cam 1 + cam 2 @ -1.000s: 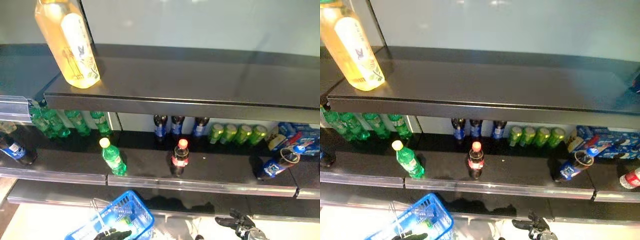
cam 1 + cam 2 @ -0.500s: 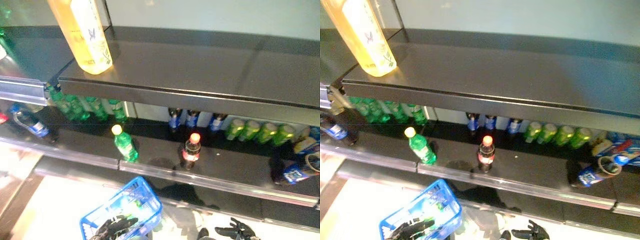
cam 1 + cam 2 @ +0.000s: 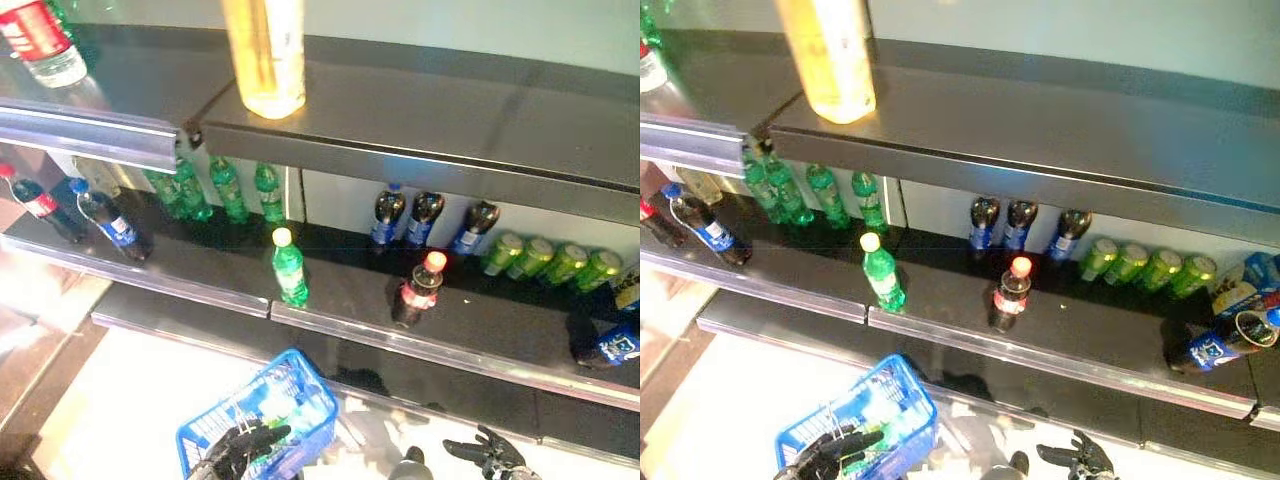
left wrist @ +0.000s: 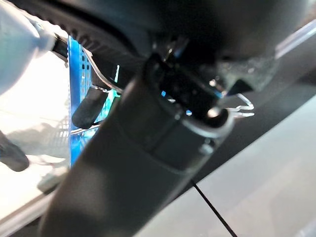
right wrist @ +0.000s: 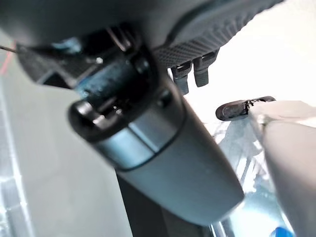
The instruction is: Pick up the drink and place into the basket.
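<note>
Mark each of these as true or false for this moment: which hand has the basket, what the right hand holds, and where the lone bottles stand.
1. The left hand holds the blue basket by its wire handle. True.
2. The right hand grips a bottle. False: its fingers are spread and hold nothing.
3. The red-capped cola bottle lies in the basket. False: it stands upright on the middle shelf.
4. A green bottle with a yellow cap stands alone on that shelf, left of the cola bottle. True.
5. The tall yellow drink bottle stands on the top shelf. True.
</note>
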Robot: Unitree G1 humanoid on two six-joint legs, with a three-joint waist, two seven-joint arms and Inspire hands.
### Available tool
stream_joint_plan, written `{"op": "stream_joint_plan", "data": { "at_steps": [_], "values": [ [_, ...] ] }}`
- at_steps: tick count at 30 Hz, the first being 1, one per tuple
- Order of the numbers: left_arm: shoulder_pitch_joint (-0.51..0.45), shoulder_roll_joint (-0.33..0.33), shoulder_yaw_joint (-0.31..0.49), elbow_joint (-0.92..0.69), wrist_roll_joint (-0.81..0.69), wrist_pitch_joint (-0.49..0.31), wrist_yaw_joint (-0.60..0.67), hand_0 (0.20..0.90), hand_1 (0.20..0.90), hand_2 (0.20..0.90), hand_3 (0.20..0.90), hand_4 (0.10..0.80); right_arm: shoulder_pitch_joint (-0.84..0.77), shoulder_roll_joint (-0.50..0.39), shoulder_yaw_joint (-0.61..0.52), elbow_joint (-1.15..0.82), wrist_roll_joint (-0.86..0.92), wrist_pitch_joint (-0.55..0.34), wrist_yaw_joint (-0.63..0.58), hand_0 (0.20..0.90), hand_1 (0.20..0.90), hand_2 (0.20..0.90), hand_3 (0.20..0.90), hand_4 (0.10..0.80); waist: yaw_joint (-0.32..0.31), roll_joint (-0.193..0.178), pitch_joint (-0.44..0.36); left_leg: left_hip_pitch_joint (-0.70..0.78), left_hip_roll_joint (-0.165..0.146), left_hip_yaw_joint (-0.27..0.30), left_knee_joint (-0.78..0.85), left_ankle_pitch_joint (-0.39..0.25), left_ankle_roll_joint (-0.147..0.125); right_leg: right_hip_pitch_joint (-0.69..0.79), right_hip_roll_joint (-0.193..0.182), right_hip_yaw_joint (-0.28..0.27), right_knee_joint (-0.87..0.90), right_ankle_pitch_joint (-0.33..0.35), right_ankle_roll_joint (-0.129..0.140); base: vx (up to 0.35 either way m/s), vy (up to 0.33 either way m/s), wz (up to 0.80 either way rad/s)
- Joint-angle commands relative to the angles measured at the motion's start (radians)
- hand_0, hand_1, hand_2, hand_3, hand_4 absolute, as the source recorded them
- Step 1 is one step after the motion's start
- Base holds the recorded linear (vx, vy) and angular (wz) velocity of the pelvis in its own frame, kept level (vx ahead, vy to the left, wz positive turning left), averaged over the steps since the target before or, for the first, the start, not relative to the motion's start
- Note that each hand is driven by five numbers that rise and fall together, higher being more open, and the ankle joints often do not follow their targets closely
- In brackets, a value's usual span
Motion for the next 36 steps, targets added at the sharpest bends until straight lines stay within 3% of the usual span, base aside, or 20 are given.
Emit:
{"op": "stream_joint_plan", "data": {
  "at_steps": [1,6,11,14,19,24,36],
  "values": [
    [-0.058,0.085,0.059,-0.067,0.003,-0.11,-0.074,0.3,0.3,0.3,0.2,0.1,0.002,-0.02,-0.025,-0.006,0.006,-0.027,-0.009,0.9,0.9,0.9,0.9,0.8,0.004,0.048,0.015,0.054,-0.001,0.01,0.054,-0.12,-0.018,-0.129,0.135,0.034,-0.191,0.156,-0.001,-0.248,0.318,-0.4],
    [-0.05,0.117,0.071,-0.031,0.019,-0.097,-0.073,0.3,0.3,0.3,0.2,0.1,0.015,-0.017,-0.02,0.032,-0.022,-0.011,0.047,0.9,0.9,0.9,0.9,0.8,0.005,0.064,0.002,0.027,0.008,0.04,0.007,-0.058,0.007,-0.08,0.119,0.109,-0.017,0.109,-0.023,-0.236,0.154,-0.08],
    [-0.064,0.115,0.083,-0.004,0.035,-0.074,-0.034,0.3,0.3,0.3,0.2,0.1,0.009,-0.005,0.013,0.068,-0.043,0.017,0.102,0.9,0.9,0.9,0.9,0.8,0.029,0.059,-0.027,-0.012,0.015,0.036,0.009,-0.041,0.028,0.026,0.143,0.142,0.095,0.033,-0.049,-0.201,-0.033,-0.11],
    [-0.066,0.113,0.088,0.0,0.023,-0.06,-0.033,0.3,0.3,0.3,0.2,0.1,-0.016,0.009,0.049,0.07,-0.048,0.031,0.114,0.9,0.9,0.9,0.9,0.8,0.059,0.045,-0.048,-0.028,0.028,0.055,0.011,-0.027,0.014,0.126,0.177,0.088,-0.034,-0.065,-0.059,-0.153,-0.229,0.15],
    [-0.047,0.102,0.099,-0.001,0.038,-0.042,-0.063,0.3,0.3,0.3,0.2,0.1,-0.025,0.027,0.074,0.063,-0.048,0.049,0.115,0.9,0.9,0.9,0.9,0.8,0.065,0.036,-0.066,-0.035,0.067,0.087,0.009,0.006,-0.015,0.164,0.226,0.092,-0.122,-0.121,-0.064,-0.04,-0.205,-0.38],
    [-0.03,0.053,0.094,-0.025,-0.167,0.18,-0.367,0.3,0.3,0.3,0.2,0.1,-0.019,0.024,0.056,0.075,-0.065,0.052,0.102,0.9,0.9,0.9,0.9,0.8,0.058,0.038,-0.071,-0.031,0.087,0.096,0.007,0.022,-0.028,0.198,0.246,0.087,-0.151,-0.138,-0.079,-0.042,-0.073,-0.07],
    [-0.038,0.056,0.117,-0.017,-0.252,0.291,-0.505,0.3,0.3,0.3,0.2,0.1,-0.012,0.023,0.051,0.063,-0.095,0.054,0.112,0.9,0.9,0.9,0.9,0.8,0.056,0.035,-0.094,-0.016,0.079,0.084,-0.005,0.015,-0.035,0.198,0.249,0.052,-0.191,-0.108,-0.076,-0.007,0.0,0.0]
  ]
}}
